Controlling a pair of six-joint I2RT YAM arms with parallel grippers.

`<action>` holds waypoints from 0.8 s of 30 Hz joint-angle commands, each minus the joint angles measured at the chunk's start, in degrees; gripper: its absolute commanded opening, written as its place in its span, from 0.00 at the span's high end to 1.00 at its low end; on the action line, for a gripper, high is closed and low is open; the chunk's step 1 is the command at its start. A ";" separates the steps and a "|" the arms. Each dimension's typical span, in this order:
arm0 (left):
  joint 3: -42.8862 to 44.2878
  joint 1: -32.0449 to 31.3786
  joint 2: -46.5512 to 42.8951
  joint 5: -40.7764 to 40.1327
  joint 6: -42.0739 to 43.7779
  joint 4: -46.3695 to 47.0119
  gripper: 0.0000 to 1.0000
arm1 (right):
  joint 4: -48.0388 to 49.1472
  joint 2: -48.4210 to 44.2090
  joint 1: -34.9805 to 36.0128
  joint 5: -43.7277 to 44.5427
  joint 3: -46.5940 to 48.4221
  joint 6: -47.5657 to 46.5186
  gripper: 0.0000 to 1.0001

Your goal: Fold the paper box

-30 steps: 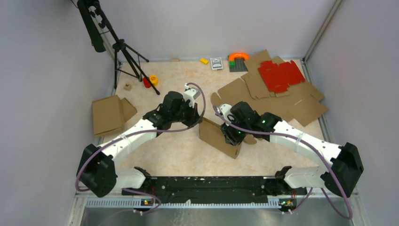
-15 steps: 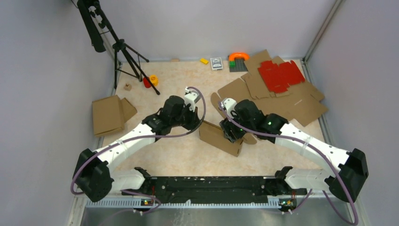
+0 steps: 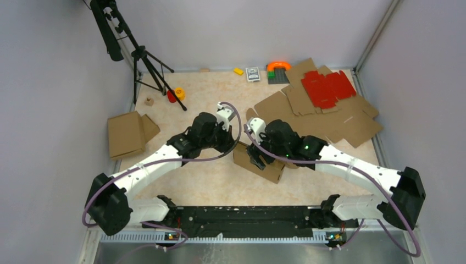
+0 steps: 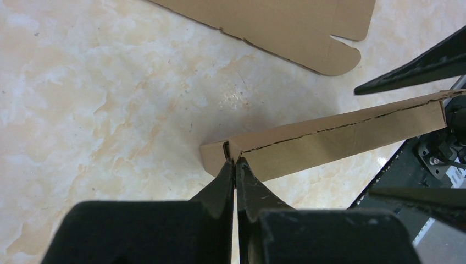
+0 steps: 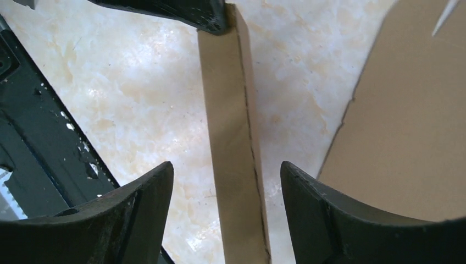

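Note:
The paper box point(image 3: 258, 163) is a brown cardboard piece folded up on edge in the middle of the table. My left gripper point(image 4: 235, 160) is shut on its upper corner, pinching the doubled wall point(image 4: 329, 140). In the top view the left gripper point(image 3: 231, 142) sits at the box's left end. My right gripper point(image 5: 226, 173) is open, its fingers point(image 5: 148, 190) on either side of the folded wall point(image 5: 231, 137) without touching it. In the top view the right gripper point(image 3: 257, 155) hovers over the box's middle.
Flat brown cardboard sheets point(image 3: 329, 118) lie at the back right with a red die-cut sheet point(image 3: 328, 87) on top. A folded brown box point(image 3: 127, 133) sits at the left. A tripod point(image 3: 144, 60), small toys point(image 3: 176, 94) and a card deck point(image 3: 253, 73) are at the back.
My right arm has moved left along the box, and its gripper now straddles the wall nearer the left gripper. The left gripper has stayed pinched on the corner.

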 commanded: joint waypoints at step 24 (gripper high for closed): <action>1.41 -0.31 -0.26 -1.92 -3.34 -2.19 0.80 | 9.43 4.64 6.77 7.50 -2.03 -3.62 0.68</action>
